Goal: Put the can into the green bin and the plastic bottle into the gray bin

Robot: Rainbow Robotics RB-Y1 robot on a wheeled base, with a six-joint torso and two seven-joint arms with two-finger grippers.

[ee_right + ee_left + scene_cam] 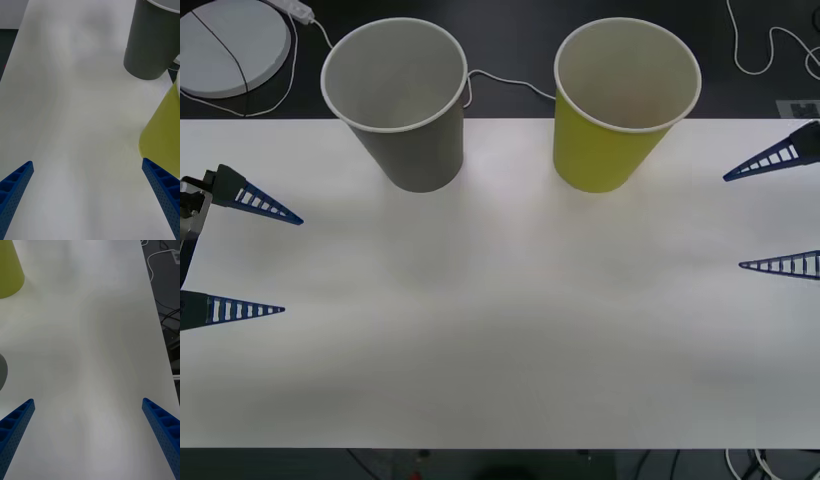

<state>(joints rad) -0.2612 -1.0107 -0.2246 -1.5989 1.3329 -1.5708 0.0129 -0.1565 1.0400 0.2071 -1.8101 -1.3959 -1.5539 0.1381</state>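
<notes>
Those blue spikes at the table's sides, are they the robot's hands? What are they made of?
Yes. Each tool, left and right, has two long blue fingers tapering to a point. They are ribbed, with ladder-like open slots along their length. The left one joins a grey-black mount at the picture's edge.

Probably a lab: white table, dark floor with loose cables.

Bases of gray bin and green bin hidden behind their own walls

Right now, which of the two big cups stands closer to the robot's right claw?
The yellow-green bin; the gray bin, same shape, stands farther toward the robot's left. The right claw is open.
</notes>
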